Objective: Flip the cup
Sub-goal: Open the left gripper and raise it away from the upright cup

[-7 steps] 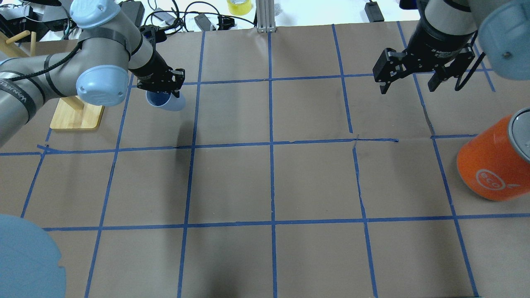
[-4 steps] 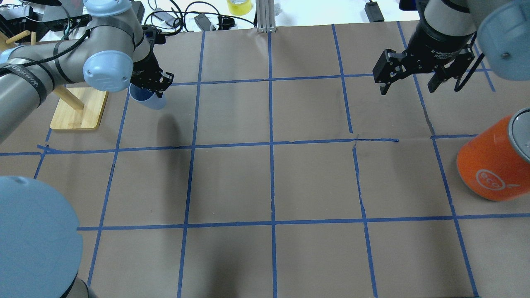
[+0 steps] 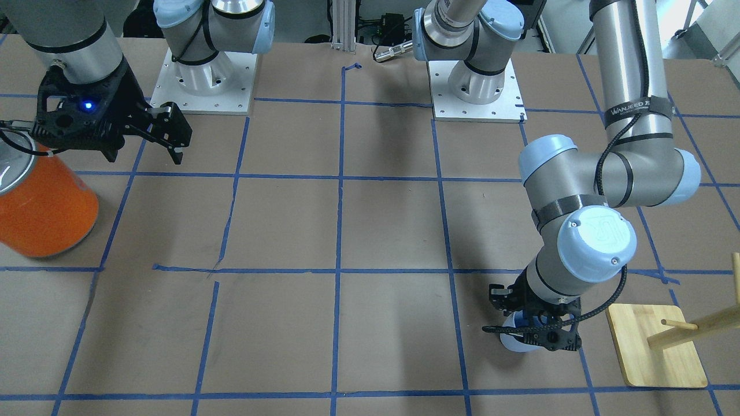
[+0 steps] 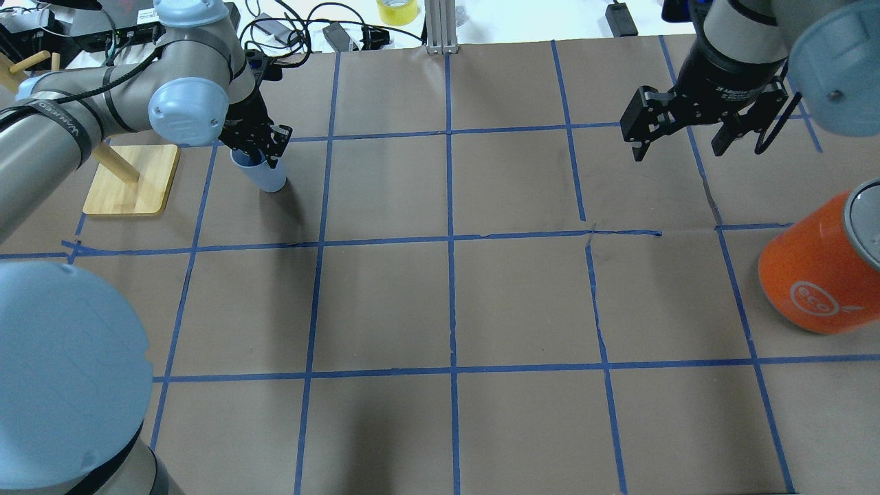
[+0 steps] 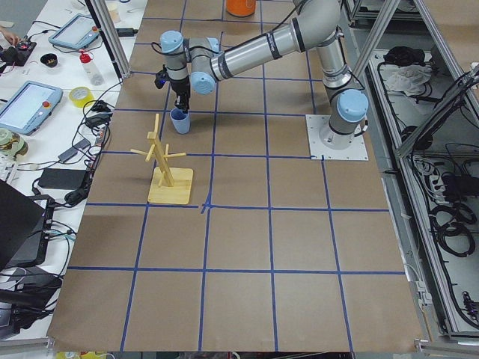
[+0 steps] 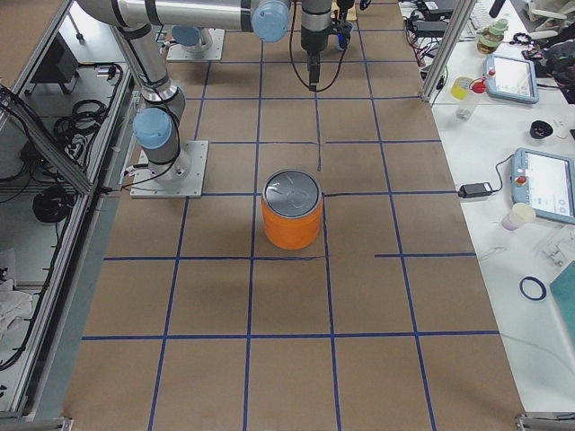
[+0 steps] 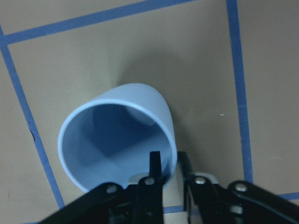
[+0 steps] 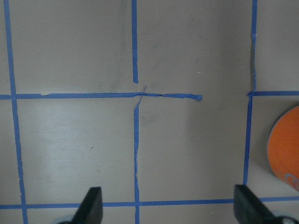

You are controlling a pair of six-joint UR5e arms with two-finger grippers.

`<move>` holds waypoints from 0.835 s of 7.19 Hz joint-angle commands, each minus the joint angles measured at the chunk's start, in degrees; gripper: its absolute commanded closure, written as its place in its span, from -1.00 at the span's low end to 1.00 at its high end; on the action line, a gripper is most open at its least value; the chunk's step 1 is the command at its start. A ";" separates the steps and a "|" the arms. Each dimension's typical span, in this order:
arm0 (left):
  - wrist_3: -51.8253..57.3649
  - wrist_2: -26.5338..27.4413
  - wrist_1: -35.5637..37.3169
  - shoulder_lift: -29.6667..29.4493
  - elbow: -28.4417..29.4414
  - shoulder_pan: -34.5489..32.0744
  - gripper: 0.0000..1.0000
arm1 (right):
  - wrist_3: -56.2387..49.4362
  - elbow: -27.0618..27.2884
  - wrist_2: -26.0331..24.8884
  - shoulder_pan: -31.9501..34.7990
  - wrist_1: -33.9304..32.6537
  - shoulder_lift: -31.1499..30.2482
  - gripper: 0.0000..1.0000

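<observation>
The pale lavender-blue cup [image 4: 267, 176] is near the table's far left, mouth up and slightly tilted, its base at or just above the paper. My left gripper [image 4: 259, 157] is shut on the cup's rim. In the left wrist view one finger is inside the cup [image 7: 117, 135] and the other is outside, with the gripper [image 7: 168, 164] at the bottom edge. The cup also shows in the front-facing view [image 3: 511, 342] and in the left view [image 5: 179, 121]. My right gripper [image 4: 677, 147] hangs open and empty above the far right, and also shows in the right wrist view [image 8: 168, 210].
A wooden peg stand [image 4: 130, 180] stands just left of the cup. A large orange can [image 4: 818, 275] with a silver top stands at the right edge, below my right gripper. Blue tape lines cross the brown paper. Cables and a yellow tape roll [image 4: 397, 10] lie beyond the far edge.
My left arm has swung the cup first left, then back right and downward. The cup has turned from strongly tilted to nearly upright. The right arm has barely moved.
</observation>
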 commanded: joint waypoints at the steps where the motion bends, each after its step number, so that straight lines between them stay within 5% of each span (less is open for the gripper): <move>1: -0.37 -0.07 -4.46 3.64 0.33 -0.09 -0.54 | -0.06 0.01 -0.01 -0.07 -0.09 0.09 -1.00; 3: -1.86 -0.59 -14.46 10.40 2.69 -1.05 -0.54 | -0.06 0.01 0.08 0.02 -0.18 0.09 -1.00; 6: -3.01 -5.17 -16.62 20.94 2.19 -4.21 -0.53 | -0.06 0.01 0.08 0.02 -0.09 0.09 -1.00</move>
